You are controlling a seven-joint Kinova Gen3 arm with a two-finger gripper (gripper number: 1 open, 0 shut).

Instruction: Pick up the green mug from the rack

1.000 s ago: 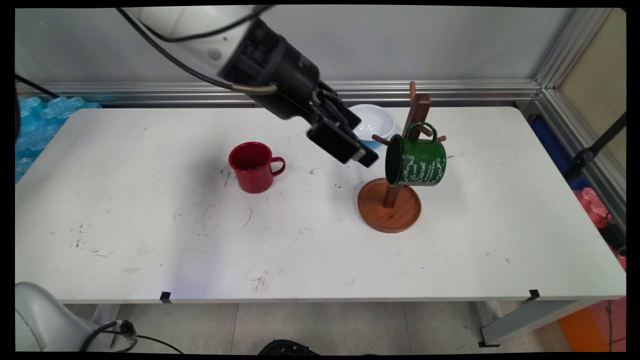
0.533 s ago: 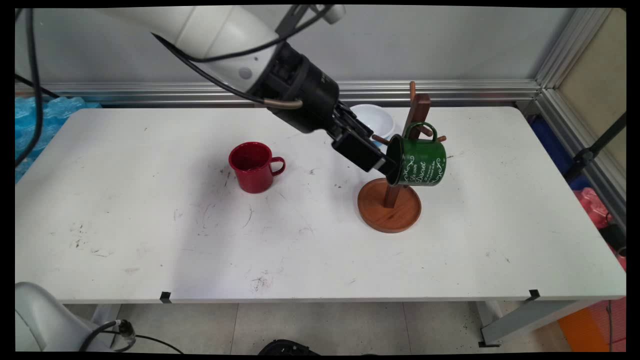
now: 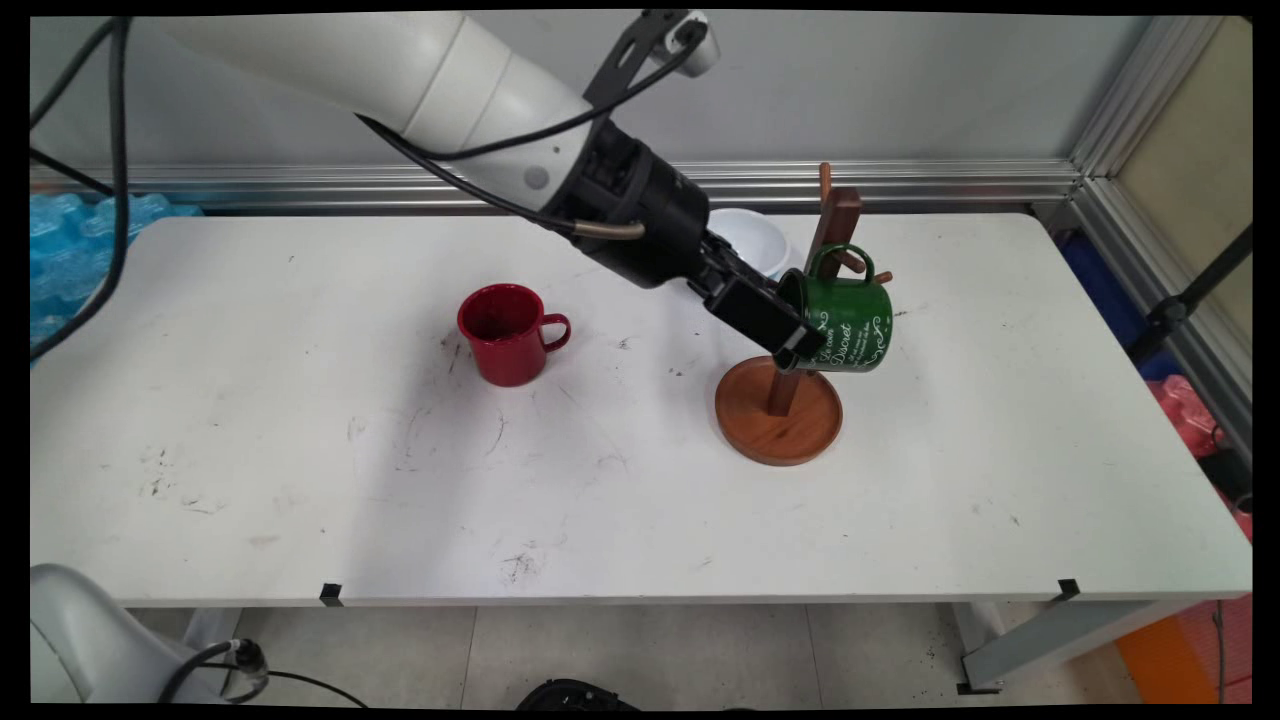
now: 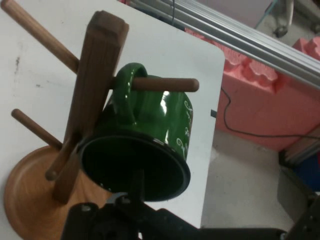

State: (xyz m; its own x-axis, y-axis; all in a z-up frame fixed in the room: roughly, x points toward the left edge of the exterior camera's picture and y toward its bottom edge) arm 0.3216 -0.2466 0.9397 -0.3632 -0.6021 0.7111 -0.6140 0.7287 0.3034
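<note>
The mug tree point(image 3: 790, 370) stands on the table point(image 3: 300, 480). A mug point(image 3: 850, 322) hangs on its peg, a bowl point(image 3: 752, 238) sits behind it, and a second mug point(image 3: 505, 333) stands well to its left.

The white arm point(image 3: 440, 70) enters from the upper left of the main view and slopes down toward the right, well above the tabletop. Its last white link ends in a black wrist point(image 3: 640, 225) section, angled the same way, downward and to the right. Black cables point(image 3: 470, 150) run along the arm's underside and loop past the wrist, and a thin black bracket point(image 3: 640, 40) stands up from the arm above the wrist. The black gripper point(image 3: 798, 343) continues the line of the wrist, pointing obliquely down. In the hand view its dark linkage point(image 4: 150, 222) fills the bottom edge, and the jaws stand apart, one rising near the middle and the other at the far right corner.
</note>
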